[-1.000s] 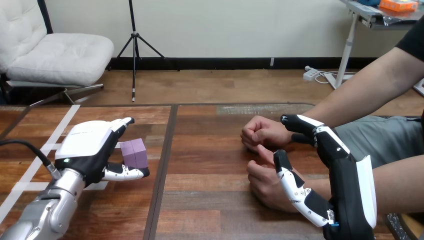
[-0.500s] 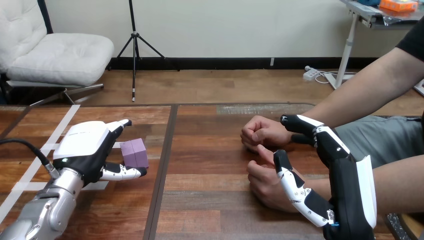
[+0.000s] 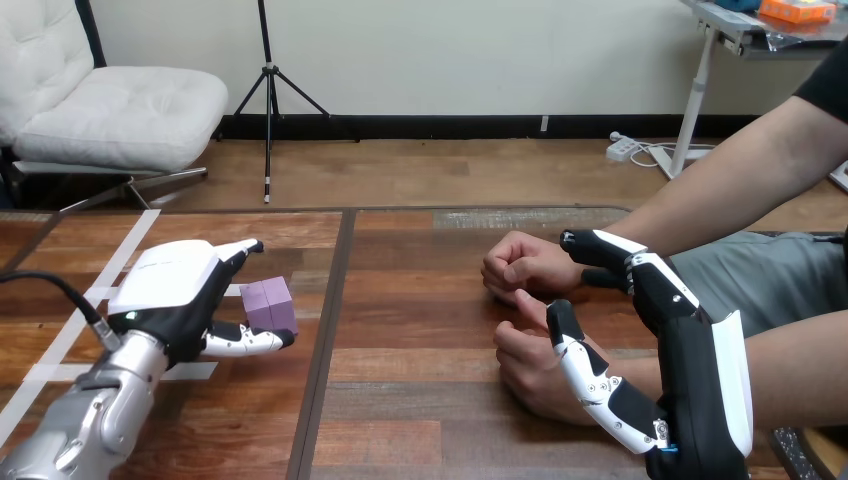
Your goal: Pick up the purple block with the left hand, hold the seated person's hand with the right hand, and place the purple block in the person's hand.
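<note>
"Where's the purple block (image 3: 268, 305)?"

"On the desk (image 3: 420, 400), between the thumb and outstretched fingers of the left robot hand (image 3: 175, 295). That hand is open, not clamped on it."

"And the right robot hand (image 3: 690, 370)?"

"Spread open too. Its thumb lies over the person's nearer hand (image 3: 525, 372), and its fingers reach just beside the person's farther hand (image 3: 520, 265)."

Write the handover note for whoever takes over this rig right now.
Left hand: open, finger and thumb either side of the small purple cube block, which sits on the wooden table.
Right hand: open, thumb over the person's nearer hand, a fist on the table; no closed hold visible.
Done: both hands positioned.
Left: grasp and lift block, hold the person's hand, place block in it.
</note>
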Tool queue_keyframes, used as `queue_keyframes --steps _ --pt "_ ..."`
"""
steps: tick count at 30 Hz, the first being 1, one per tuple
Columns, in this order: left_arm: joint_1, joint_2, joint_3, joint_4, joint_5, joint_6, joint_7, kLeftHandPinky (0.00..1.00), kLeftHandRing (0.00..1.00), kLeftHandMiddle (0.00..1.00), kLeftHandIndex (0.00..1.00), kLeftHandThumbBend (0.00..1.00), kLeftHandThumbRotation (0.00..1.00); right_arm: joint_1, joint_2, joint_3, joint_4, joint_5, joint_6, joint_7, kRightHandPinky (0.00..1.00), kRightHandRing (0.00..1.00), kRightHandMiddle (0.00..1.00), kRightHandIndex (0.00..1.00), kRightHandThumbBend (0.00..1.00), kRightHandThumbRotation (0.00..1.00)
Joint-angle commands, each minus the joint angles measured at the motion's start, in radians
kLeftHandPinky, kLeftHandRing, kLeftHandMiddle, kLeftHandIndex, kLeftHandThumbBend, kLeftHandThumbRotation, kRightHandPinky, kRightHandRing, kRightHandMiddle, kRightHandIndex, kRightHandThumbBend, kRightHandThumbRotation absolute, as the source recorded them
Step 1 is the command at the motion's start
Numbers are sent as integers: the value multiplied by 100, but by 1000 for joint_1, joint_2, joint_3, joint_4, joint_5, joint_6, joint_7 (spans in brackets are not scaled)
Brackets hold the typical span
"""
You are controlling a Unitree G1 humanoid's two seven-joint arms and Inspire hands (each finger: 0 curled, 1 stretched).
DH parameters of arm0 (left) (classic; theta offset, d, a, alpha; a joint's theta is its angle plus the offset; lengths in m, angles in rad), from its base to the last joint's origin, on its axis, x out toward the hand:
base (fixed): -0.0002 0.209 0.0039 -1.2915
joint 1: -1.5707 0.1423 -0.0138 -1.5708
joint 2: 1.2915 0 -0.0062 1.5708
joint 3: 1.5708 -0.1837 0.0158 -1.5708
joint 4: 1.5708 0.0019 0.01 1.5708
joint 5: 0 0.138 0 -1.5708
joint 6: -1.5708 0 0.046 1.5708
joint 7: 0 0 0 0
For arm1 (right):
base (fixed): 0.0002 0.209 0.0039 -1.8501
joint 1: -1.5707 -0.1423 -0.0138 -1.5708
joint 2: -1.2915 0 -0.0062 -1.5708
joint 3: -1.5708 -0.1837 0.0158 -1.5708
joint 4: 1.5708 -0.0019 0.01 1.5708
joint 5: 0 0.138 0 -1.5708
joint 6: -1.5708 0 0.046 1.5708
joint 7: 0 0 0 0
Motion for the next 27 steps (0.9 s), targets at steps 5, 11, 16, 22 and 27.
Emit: queue_keyframes --steps 5,11,16,22,27 --pt "-115 -12 -17 33 -20 -12 5 78 84 87 88 69 42 -44 1 -7 -30 0 -6 0 69 74 74 71 35 24" --pt "-131 -19 -27 54 -22 -11 9 77 83 86 87 70 42 -44 4 -7 -30 -3 -8 -3 69 74 74 71 36 24" --pt "-145 -25 -34 73 -16 -13 15 77 83 86 87 70 42 -45 4 -7 -28 -2 -11 -4 69 74 74 71 36 24" --pt "-157 -32 -43 85 -10 -6 13 76 83 86 87 70 43 -44 4 -8 -33 -7 -7 -5 69 74 74 71 36 24" --pt "-166 -37 -50 96 -11 -4 10 77 83 86 87 70 45 -43 6 -8 -32 -3 -7 -4 69 74 74 70 36 24"
